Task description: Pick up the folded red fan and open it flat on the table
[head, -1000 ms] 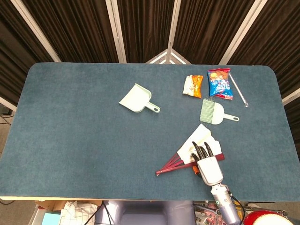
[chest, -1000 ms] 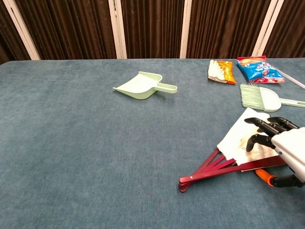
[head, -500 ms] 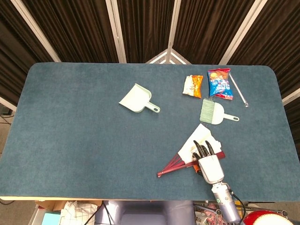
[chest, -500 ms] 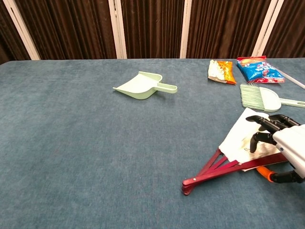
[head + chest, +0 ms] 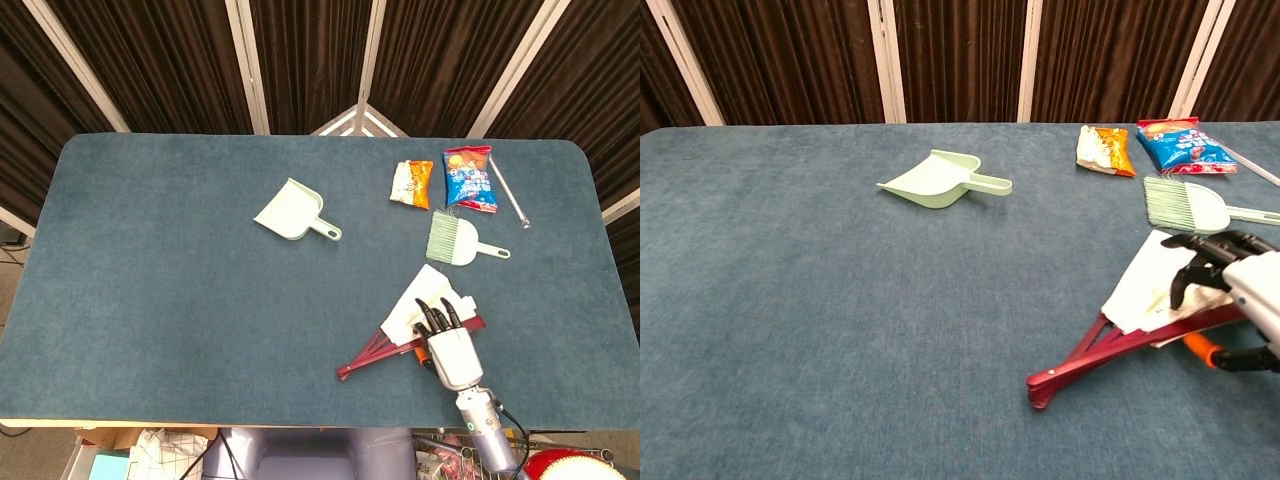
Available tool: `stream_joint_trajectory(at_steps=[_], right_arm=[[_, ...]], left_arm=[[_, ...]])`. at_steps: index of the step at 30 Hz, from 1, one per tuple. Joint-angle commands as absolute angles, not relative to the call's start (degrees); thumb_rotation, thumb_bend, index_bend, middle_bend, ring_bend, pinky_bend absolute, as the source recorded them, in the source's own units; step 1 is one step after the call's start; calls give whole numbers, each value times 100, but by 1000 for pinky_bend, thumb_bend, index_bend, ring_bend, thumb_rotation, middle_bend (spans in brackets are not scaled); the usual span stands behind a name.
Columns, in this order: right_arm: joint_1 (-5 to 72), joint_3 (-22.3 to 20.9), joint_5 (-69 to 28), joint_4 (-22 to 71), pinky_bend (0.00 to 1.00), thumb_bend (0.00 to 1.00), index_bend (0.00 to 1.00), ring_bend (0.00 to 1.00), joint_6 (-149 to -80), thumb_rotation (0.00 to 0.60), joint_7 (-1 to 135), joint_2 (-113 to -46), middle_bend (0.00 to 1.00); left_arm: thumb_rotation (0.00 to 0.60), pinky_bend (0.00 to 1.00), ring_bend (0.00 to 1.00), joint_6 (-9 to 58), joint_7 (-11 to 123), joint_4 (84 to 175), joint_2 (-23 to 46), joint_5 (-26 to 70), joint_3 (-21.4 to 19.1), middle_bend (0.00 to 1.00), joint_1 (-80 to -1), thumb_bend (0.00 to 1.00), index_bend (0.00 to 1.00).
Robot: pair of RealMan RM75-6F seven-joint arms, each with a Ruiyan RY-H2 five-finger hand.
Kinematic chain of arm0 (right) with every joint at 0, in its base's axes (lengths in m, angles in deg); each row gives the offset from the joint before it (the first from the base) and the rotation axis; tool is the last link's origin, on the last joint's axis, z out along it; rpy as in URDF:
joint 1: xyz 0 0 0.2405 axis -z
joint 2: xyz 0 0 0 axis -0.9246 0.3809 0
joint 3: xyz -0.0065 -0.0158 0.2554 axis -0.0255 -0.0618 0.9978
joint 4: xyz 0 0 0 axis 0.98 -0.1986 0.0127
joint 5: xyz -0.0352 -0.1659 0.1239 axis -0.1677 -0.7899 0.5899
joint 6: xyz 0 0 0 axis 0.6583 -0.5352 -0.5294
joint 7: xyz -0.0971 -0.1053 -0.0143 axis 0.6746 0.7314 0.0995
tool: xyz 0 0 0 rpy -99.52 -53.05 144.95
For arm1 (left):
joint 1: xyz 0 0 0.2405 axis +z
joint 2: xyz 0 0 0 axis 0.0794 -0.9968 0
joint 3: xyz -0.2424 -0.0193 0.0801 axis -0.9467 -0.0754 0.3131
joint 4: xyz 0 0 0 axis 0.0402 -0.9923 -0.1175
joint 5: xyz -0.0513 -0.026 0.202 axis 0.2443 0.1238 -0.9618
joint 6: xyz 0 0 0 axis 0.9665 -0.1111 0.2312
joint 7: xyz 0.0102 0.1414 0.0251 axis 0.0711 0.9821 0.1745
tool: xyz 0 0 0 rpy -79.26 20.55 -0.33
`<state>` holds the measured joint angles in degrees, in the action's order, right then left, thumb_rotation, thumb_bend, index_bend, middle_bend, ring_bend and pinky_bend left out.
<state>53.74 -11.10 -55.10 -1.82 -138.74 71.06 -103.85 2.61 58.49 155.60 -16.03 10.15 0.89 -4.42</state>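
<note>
Half done, by the look: fan (image 5: 1140, 330) lies near-right on table (image 5: 150, 280), partly spread, red ribs meeting at its left end, white leaf only part-opened. R hand (image 5: 447, 335) rests on the leaf, fingers (image 5: 1200, 262) curled down; real grip, can't tell. Left: spread fully flat. L hand not visible.

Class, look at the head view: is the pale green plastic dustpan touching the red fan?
No, the dustpan lies well apart from the fan.
</note>
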Motion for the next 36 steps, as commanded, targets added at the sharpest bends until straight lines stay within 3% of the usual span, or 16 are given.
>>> stream_joint_trajectory(at_steps=[1, 8, 23, 36], right_arm=[[5368, -1064, -5505, -50, 147, 409, 797, 283, -13971, 600, 7057, -10270, 180], [5334, -1043, -5531, 379, 147, 411, 802, 283, -14052, 600, 7153, -9992, 181], [5072, -843, -5585, 1229, 169, 426, 937, 304, -14037, 600, 7192, -9434, 218], [4220, -260, -5459, 3365, 196, 447, 984, 329, -13036, 600, 6741, -7517, 256]], left_arm=[[600, 57, 0, 257, 5845, 15565, -1606, 1006, 93, 0, -439, 158, 109], [600, 57, 0, 235, 5852, 15587, -1610, 980, 109, 0, -429, 158, 109], [600, 57, 0, 212, 5737, 15588, -1656, 936, 126, 0, -400, 158, 109], [600, 57, 0, 242, 5719, 15569, -1649, 897, 135, 0, -425, 158, 109]])
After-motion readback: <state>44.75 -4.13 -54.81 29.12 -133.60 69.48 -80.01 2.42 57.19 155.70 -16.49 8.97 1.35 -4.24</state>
